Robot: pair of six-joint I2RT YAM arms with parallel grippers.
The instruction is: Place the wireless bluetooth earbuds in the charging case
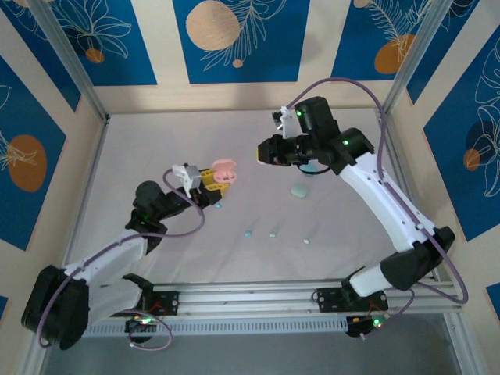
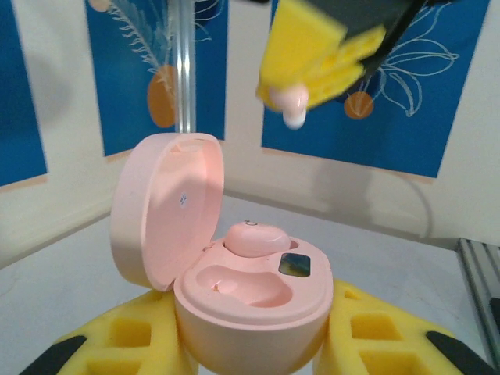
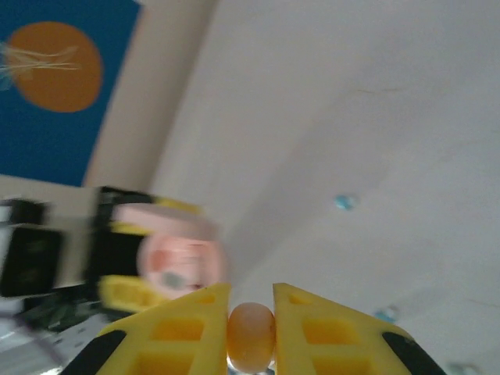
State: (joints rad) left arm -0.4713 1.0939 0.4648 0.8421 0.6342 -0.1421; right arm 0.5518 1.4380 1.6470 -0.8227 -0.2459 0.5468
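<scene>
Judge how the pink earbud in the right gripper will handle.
Probably slippery: the pink earbud looks smooth and rounded in the right gripper. Likely light, being tiny. Dropped, it would probably roll, showing no flat side.

- Pink case (image 2: pixel 250 312): smooth plastic with a soft satin sheen.
- Pink earbud (image 2: pixel 254 238) in it: glossy plastic.
- Fingers (image 2: pixel 375 336) of the left gripper (image 2: pixel 254 348): matt yellow plastic.
- Table (image 1: pixel 156 148): pale, smooth, matt.
- Frame rail (image 1: pixel 312 291): brushed metal.
- Right arm shell (image 1: pixel 383 195): glossy white plastic.

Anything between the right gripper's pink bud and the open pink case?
Nothing. In the left wrist view the pink earbud pinched in the right gripper hangs above the pink case, with only open air between.
</scene>
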